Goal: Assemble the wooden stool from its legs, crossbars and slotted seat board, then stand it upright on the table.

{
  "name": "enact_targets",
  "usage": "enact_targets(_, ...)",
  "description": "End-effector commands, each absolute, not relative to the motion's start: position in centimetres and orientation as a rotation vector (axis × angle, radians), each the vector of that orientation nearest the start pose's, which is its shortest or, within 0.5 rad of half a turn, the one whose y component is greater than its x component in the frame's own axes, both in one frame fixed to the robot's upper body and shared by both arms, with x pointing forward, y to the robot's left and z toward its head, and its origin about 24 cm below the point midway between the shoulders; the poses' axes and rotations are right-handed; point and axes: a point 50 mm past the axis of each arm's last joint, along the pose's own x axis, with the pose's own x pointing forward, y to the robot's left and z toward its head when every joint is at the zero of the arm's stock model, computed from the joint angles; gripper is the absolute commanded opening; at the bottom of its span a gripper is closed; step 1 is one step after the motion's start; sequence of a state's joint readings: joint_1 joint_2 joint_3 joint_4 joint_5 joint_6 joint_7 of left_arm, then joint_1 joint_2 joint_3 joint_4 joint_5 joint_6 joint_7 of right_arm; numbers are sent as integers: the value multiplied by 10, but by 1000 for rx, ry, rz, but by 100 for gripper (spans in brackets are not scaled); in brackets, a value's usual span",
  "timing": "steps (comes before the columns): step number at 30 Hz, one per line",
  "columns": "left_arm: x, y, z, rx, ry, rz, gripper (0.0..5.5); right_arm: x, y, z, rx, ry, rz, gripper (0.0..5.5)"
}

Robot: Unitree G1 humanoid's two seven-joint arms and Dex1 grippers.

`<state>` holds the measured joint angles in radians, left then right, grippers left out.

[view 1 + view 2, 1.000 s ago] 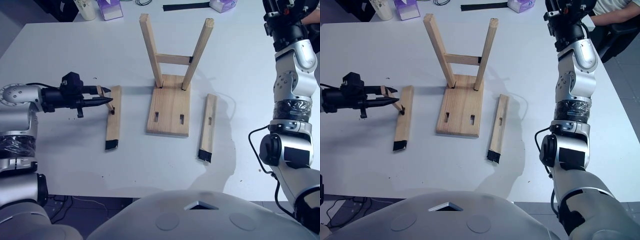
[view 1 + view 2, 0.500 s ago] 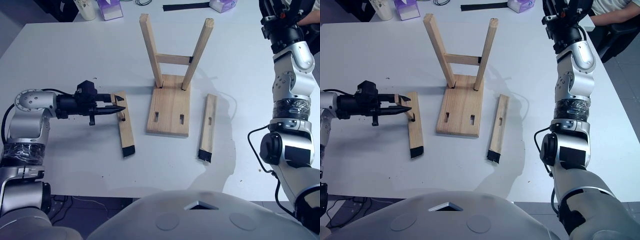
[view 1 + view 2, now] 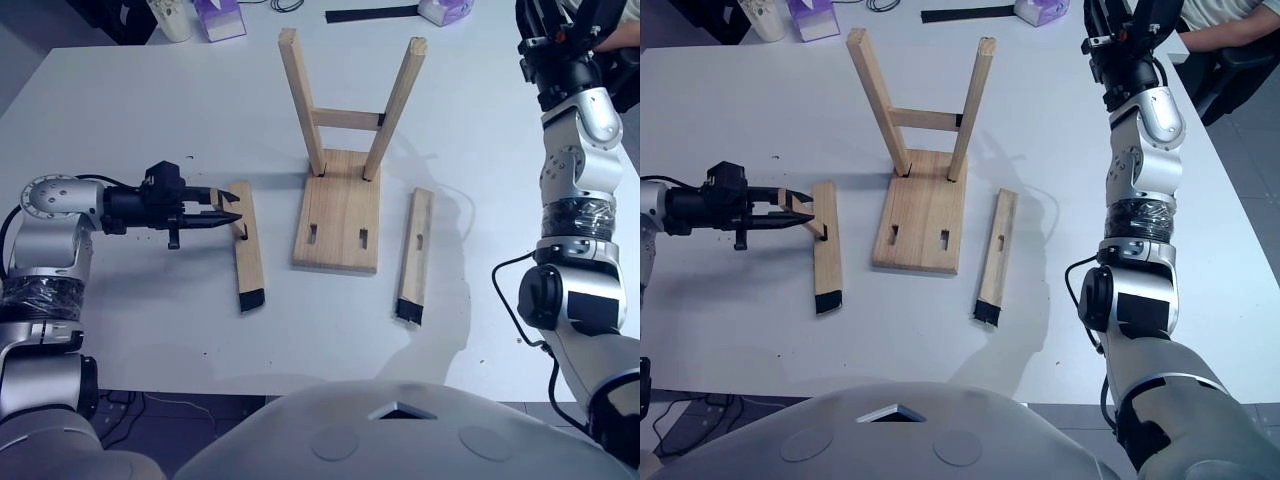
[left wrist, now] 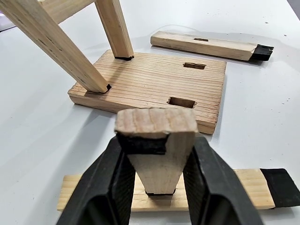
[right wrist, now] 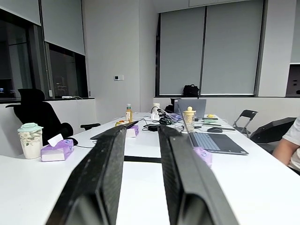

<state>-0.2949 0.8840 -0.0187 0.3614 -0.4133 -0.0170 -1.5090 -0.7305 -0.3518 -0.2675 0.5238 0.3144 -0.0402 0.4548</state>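
The slotted seat board lies flat mid-table. Two legs stand upright in its far slots, joined by a crossbar. To its left lies a black-tipped leg with a short crossbar stuck upright in its slot. My left gripper is shut on that short crossbar. Another black-tipped leg lies to the right of the board. My right gripper is held high above the table's far right, open with nothing between its fingers.
At the table's back edge stand a white cup, two purple tissue boxes and a black strip. The table's front edge runs close below the loose legs.
My left gripper carried the short crossbar and its leg to the right toward the board, turning the leg, then eased slightly back left. The right arm shifted a little up high.
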Motion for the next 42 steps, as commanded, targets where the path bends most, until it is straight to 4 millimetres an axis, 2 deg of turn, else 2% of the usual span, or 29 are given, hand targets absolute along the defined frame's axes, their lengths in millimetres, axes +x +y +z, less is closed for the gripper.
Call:
enact_targets(1, 238, 294, 66, 340, 673, -1314, 129, 363, -220, 175, 71, -345, 256, 126)
enact_targets(13, 267, 289, 73, 471, 736, -1389, 129, 351, -209, 150, 143, -314, 202, 126)
enact_targets(21, 250, 296, 48, 452, 814, -1406, 129, 352, -205, 144, 164, -289, 177, 126)
enact_targets(29, 277, 290, 70, 410, 737, -1366, 129, 353, -201, 141, 166, -279, 184, 126)
enact_targets(37, 277, 286, 62, 395, 721, -1361, 129, 352, -201, 137, 172, -269, 180, 126)
enact_targets(42, 290, 283, 79, 389, 604, -1304, 129, 351, -203, 132, 173, -257, 156, 126)
